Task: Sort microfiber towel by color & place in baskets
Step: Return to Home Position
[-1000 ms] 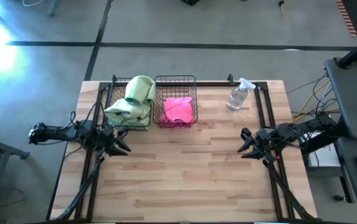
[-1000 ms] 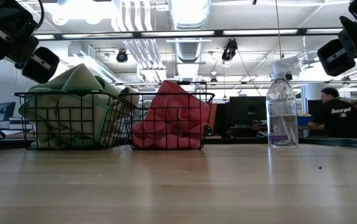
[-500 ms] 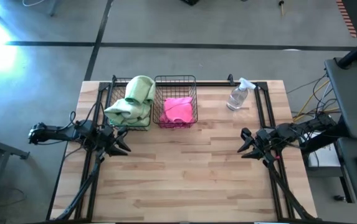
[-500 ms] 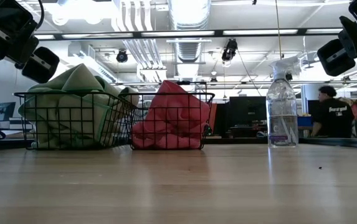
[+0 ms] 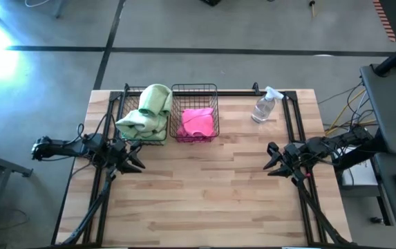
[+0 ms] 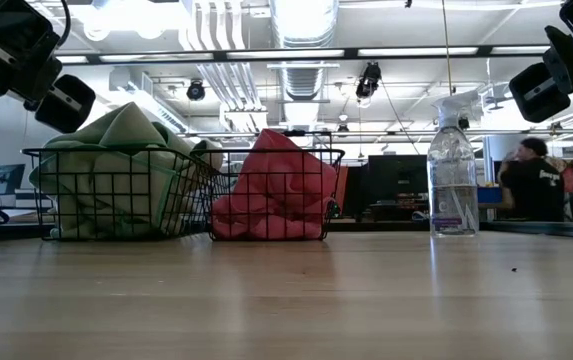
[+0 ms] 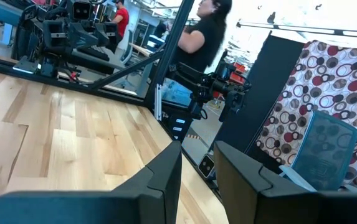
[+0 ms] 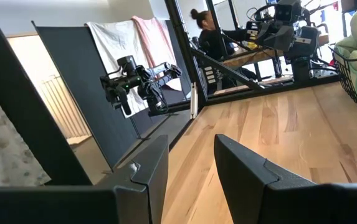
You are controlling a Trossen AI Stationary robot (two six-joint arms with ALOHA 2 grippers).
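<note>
Light green microfiber towels are heaped in the left black wire basket, spilling over its rim. Bright pink towels fill the right basket beside it. Both baskets stand at the table's far side; the low view shows the green pile and the pink pile. My left gripper hovers open at the table's left edge, near the green basket. My right gripper hovers open at the right edge. Both point level toward the table's middle, with nothing between the fingers.
A clear spray bottle stands upright at the far right, beside the pink basket. A black frame rail runs along the far edge and down both sides. Bare wood spans the middle and near part. A person is in the room behind.
</note>
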